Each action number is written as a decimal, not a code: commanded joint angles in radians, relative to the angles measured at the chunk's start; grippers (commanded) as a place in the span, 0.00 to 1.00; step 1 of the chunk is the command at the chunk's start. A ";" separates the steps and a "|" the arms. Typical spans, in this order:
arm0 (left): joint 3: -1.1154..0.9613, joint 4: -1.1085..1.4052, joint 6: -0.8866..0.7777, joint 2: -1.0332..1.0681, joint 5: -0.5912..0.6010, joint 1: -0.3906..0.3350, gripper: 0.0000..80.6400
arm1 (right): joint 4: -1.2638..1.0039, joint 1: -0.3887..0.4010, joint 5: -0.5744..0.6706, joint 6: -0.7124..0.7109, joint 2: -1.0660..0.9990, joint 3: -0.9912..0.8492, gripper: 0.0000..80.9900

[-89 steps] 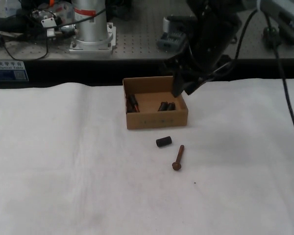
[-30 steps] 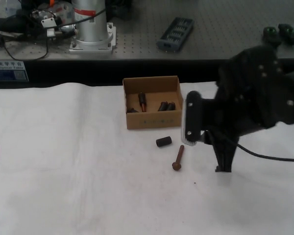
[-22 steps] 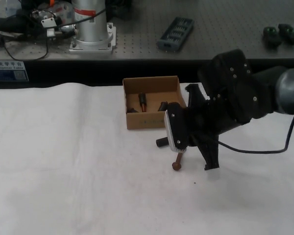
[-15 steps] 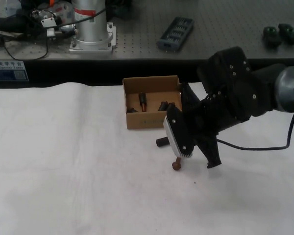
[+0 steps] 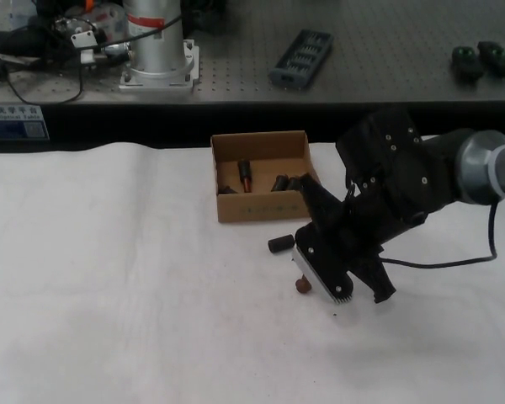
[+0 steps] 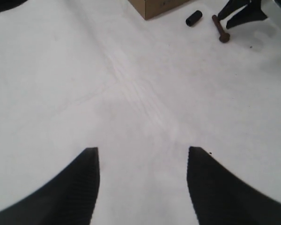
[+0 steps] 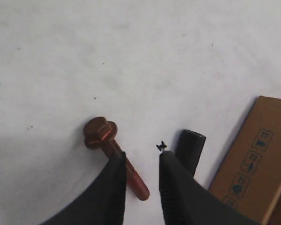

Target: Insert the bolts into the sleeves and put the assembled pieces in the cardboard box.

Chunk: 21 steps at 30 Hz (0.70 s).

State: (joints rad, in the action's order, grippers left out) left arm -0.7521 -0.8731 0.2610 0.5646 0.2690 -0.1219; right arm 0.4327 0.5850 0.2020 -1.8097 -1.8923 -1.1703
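2 claws hang over the white tabletop (image 5: 109,295), in front of the cardboard box (image 5: 269,207). My left claw (image 6: 143,154) gapes wide and empty, well apart from it. My right claw (image 7: 141,161), narrowly parted and gripping nothing, straddles the rusty bolt (image 7: 107,138) at its shank tip, the black sleeve (image 7: 191,145) just beside.

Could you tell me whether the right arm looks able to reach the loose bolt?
Probably yes: the right gripper hangs open directly over the bolt, nothing lying between; the sleeve lies close beside but apart.
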 commanded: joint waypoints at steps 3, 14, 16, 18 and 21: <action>0.129 0.023 0.017 -0.001 -0.004 0.002 0.51 | 0.011 -0.005 0.002 -0.056 -0.002 -0.010 0.25; 0.184 0.067 -0.018 -0.035 -0.004 0.002 0.51 | -0.006 -0.033 -0.040 -0.182 -0.059 -0.010 0.25; 0.184 0.067 -0.018 -0.051 -0.004 0.002 0.51 | -0.040 -0.036 -0.043 -0.191 -0.072 -0.010 0.25; 0.184 0.067 -0.018 -0.066 -0.004 0.002 0.51 | -0.077 -0.036 -0.054 -0.193 -0.080 -0.010 0.25; 0.184 0.067 -0.018 -0.077 -0.004 0.002 0.51 | -0.097 -0.036 -0.053 -0.196 -0.087 -0.013 0.25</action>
State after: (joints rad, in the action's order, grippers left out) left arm -0.5651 -0.8116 0.2474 0.4998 0.2690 -0.1219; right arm 0.3456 0.5542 0.1452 -1.9970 -1.9714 -1.1746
